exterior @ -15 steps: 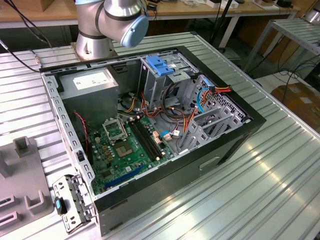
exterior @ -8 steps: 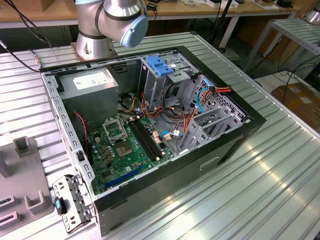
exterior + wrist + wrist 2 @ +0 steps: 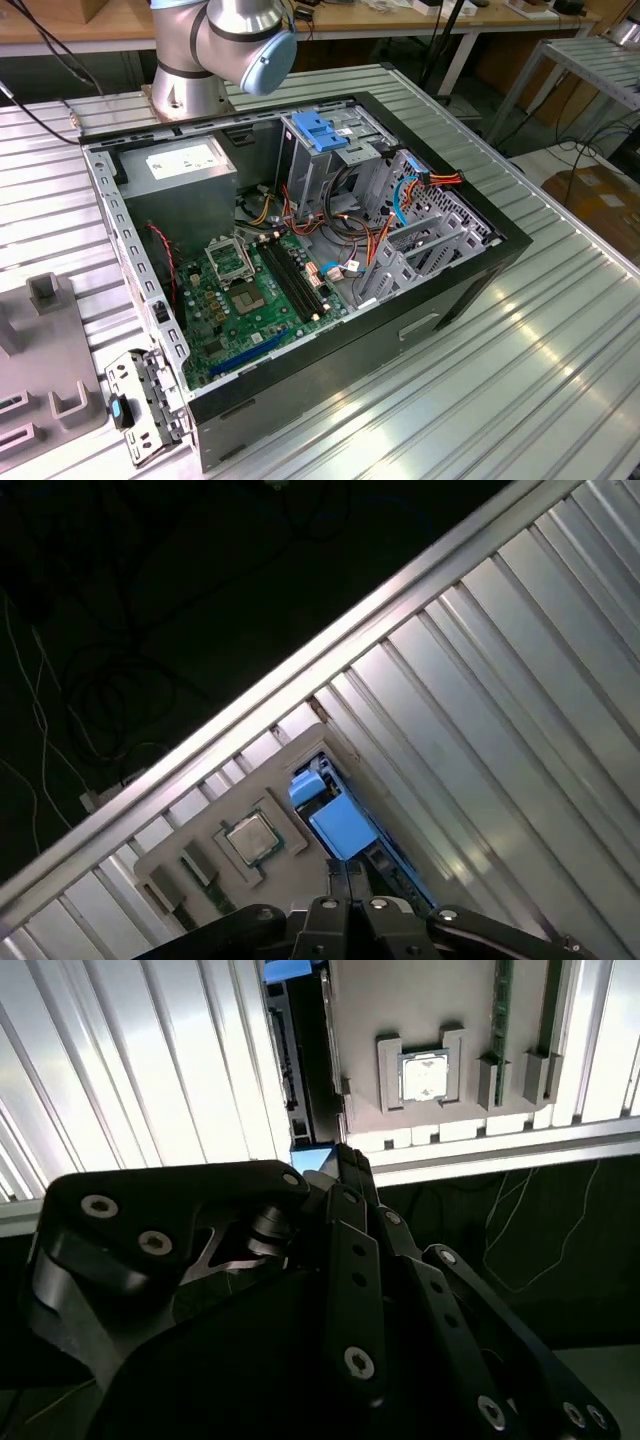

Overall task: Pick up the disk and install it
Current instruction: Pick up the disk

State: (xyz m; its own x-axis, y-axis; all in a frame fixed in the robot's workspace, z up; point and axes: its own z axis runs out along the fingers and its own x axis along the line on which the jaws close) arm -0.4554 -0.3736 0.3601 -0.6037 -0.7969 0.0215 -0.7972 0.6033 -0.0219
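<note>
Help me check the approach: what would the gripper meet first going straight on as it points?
Probably the disk, slotted on edge in the grey holder just ahead of the gripper, though depth is unclear.

In the exterior view the arm (image 3: 225, 45) is cut off by the top edge, and the grey holder (image 3: 25, 345) by the exterior view's left edge. In the first wrist view the closed fingers (image 3: 337, 882) cover the near end of the disk (image 3: 340, 825), and its face is turned out of sight.
</note>
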